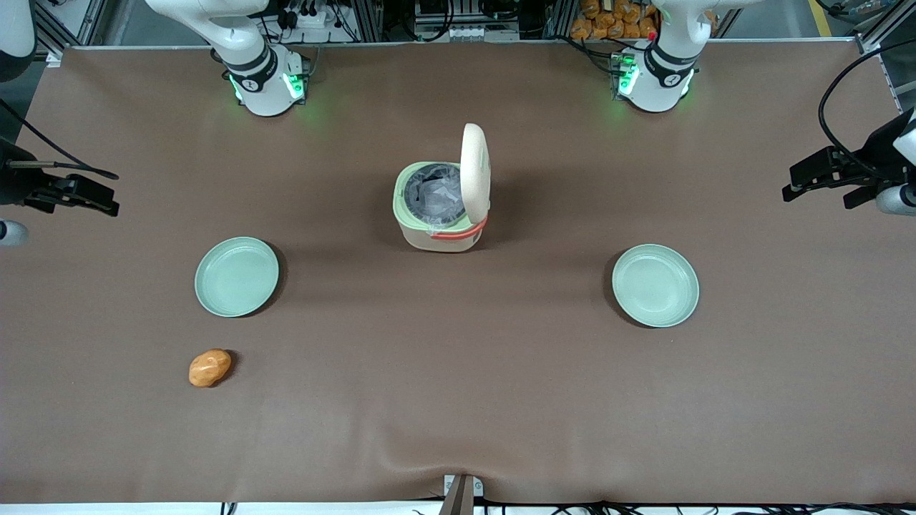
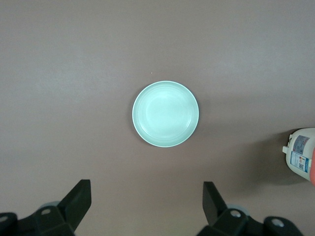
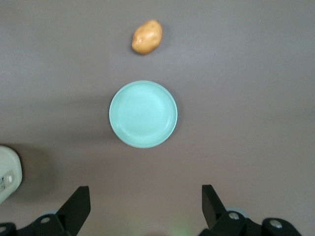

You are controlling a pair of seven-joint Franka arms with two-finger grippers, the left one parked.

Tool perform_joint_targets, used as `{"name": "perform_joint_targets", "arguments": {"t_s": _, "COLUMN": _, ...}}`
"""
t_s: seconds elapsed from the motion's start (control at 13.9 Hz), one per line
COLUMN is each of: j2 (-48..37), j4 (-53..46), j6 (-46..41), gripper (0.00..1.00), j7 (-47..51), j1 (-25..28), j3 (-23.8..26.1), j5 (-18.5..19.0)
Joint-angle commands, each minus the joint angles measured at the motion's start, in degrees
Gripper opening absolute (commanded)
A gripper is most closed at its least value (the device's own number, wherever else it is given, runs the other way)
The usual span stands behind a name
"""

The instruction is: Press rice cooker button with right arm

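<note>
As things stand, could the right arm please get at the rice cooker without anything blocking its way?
Probably yes. The gripper hangs open above the table near a green plate, and the rice cooker, its lid up, stands apart on bare table; the potato lies nearer the front camera, out of the way.

On the desk [image 1: 458, 400] stands one rice cooker [image 1: 438, 218], with one lid [image 1: 475, 172] raised upright, one orange-red loop handle [image 1: 461, 230] and one grey inner pot [image 1: 434, 194]. There are two round pale-green plates: one plate [image 1: 237, 276] toward the working arm's end of the desk, and one plate [image 1: 655, 285] toward the parked arm's end. One orange-brown potato-like lump [image 1: 210, 368] lies nearer the front camera than the first plate. Two white arm bases with green lights show, the right arm [image 1: 247, 54] being one. Its one tool [image 3: 142, 209], high above the first plate, has two black fingers [image 3: 78, 206] spread wide apart.
</note>
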State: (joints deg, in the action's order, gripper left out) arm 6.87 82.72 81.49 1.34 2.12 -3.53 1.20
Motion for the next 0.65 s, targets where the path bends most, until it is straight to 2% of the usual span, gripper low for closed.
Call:
{"name": "perform_joint_targets", "arguments": {"t_s": 0.0, "j2": -1.24, "j4": 0.60, "j6": -3.25, "gripper": 1.00, "j7": -0.11, "j1": -0.79, "j3": 0.28, "j5": -2.59}}
{"name": "perform_joint_targets", "arguments": {"t_s": 0.14, "j2": -1.24, "j4": 0.60, "j6": -5.28, "gripper": 1.00, "j7": -0.11, "j1": -1.32, "j3": 0.20, "j5": -4.18}}
{"name": "perform_joint_targets", "arguments": {"t_s": 0.58, "j2": -1.15, "j4": 0.51, "j6": -5.73, "gripper": 1.00, "j7": 0.15, "j1": -1.15, "j3": -0.07, "j5": -3.84}}
